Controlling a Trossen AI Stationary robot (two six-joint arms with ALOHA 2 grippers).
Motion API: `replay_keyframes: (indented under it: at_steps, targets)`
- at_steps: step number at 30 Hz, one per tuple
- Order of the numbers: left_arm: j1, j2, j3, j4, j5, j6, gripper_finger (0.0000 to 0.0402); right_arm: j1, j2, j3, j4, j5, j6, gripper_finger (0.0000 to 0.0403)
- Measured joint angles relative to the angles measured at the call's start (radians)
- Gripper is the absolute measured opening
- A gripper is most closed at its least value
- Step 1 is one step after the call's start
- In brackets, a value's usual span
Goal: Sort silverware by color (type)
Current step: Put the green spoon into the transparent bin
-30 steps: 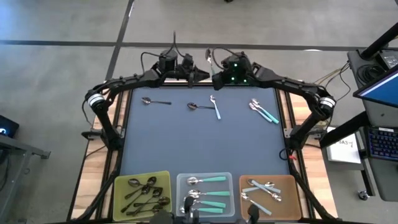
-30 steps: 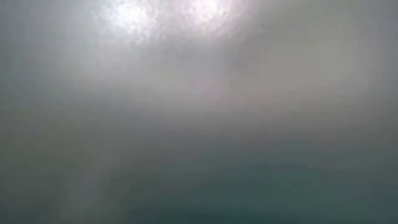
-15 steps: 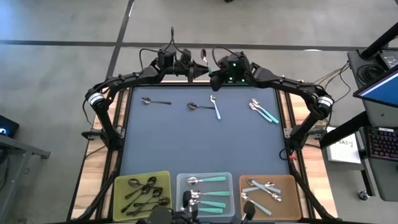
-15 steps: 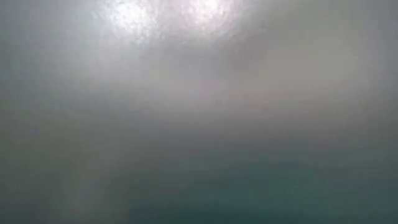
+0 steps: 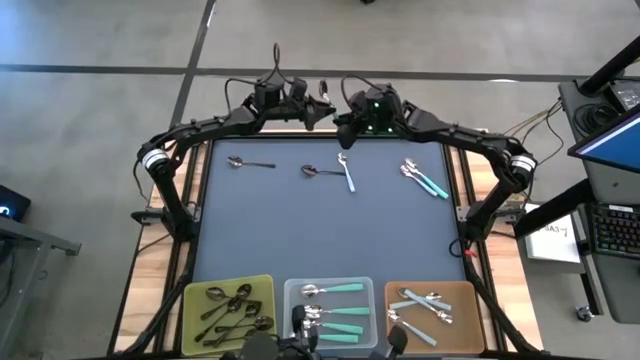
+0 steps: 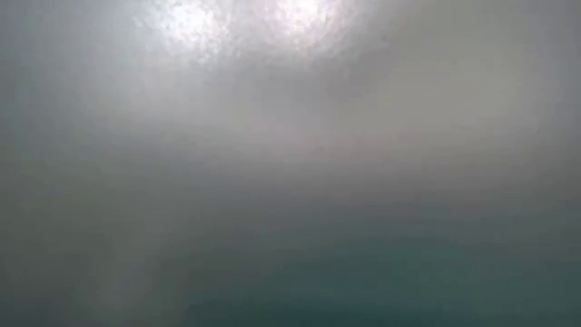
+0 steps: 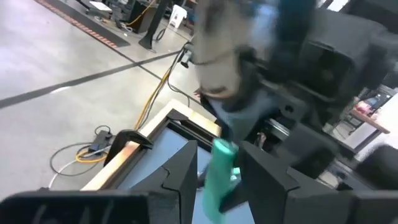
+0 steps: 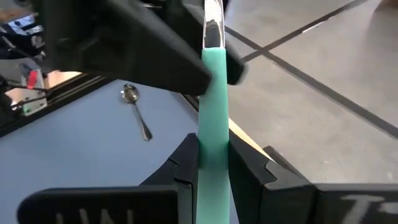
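Note:
Both arms meet above the table's far edge. My right gripper [image 5: 345,112] [image 8: 213,143] is shut on a teal-handled spoon [image 5: 322,90], which stands out beyond its fingertips with the metal neck [image 8: 212,25] farthest away. My left gripper [image 5: 312,108] [image 7: 219,152] is open. Its fingers stand on either side of the same teal handle [image 7: 222,171]; whether they touch it I cannot tell. On the table's far half lie two dark metal spoons [image 5: 248,162] [image 5: 318,172], a light-blue one [image 5: 347,175] and a small group [image 5: 425,178]. My right gripper pinches the spoon's teal handle [image 8: 213,134] between its two fingers, at the end away from the bowl. The fingers lie along the handle. The spoon is lifted clear of the table and sticks out past the fingertips toward my left gripper.
Three trays sit at the near edge: a yellow-green one [image 5: 262,285] with dark metal spoons, a pale-blue one [image 5: 292,290] with teal spoons and a brown one [image 5: 470,292] with light-blue spoons. The dark mat's middle [image 5: 320,230] is bare. The low view shows only grey blur.
My right gripper has carried the upright teal spoon a little toward the table's left. My left gripper has moved a little toward the far side, and its fingers now flank the handle. The spoons on the table and in the trays have stayed put.

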Motion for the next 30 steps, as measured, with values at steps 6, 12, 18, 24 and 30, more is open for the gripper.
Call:
replay_keyframes:
  at_steps: [6, 12, 18, 24, 30]
  targets:
    - [0.000, 0.000, -0.008, 0.001, 0.006, -0.005, 0.0099, 0.006, 0.000, 0.000, 0.009, -0.021, -0.012, 0.0047]
    - [0.000, 0.000, -0.008, 0.001, 0.008, -0.001, 0.0072, 0.008, 0.000, 0.000, 0.022, -0.016, -0.020, 0.0047]
    - [0.000, 0.000, -0.008, 0.001, 0.006, -0.002, 0.0022, 0.008, 0.000, 0.000, 0.023, -0.014, -0.019, 0.0047]
    - [0.000, 0.000, -0.009, -0.001, 0.012, -0.005, 0.0022, 0.009, 0.000, 0.000, 0.015, -0.012, 0.031, 0.0049]
    - [0.002, 0.004, -0.009, -0.018, 0.054, -0.002, 0.0022, 0.011, -0.004, 0.003, -0.036, -0.023, 0.071, 0.0150]
